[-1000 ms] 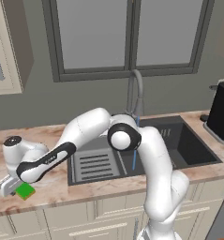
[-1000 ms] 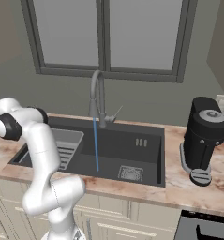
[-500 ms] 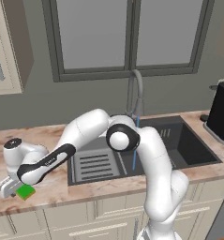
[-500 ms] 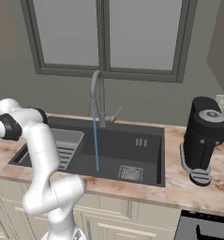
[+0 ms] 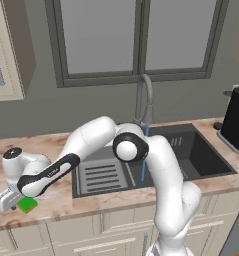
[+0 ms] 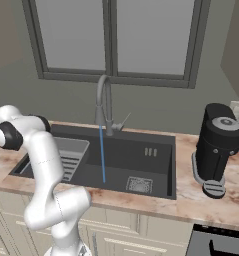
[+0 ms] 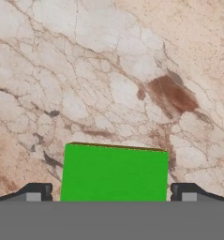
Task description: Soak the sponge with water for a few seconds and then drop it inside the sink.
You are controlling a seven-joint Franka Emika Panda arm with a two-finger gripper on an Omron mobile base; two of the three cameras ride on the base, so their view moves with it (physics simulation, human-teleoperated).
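The tool (image 7: 111, 196) has dropped lower over the sponge (image 7: 114, 172) on the marble bench (image 7: 108, 70) left of the sink (image 6: 141, 160), jaws apart on either side of it, a grasp likely next. Water (image 6: 102, 155) runs from the faucet (image 6: 105, 102). The sponge's near edge is cut off.

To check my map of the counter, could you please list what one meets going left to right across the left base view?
Gripper → sponge → rack → water → sink → coffee machine.
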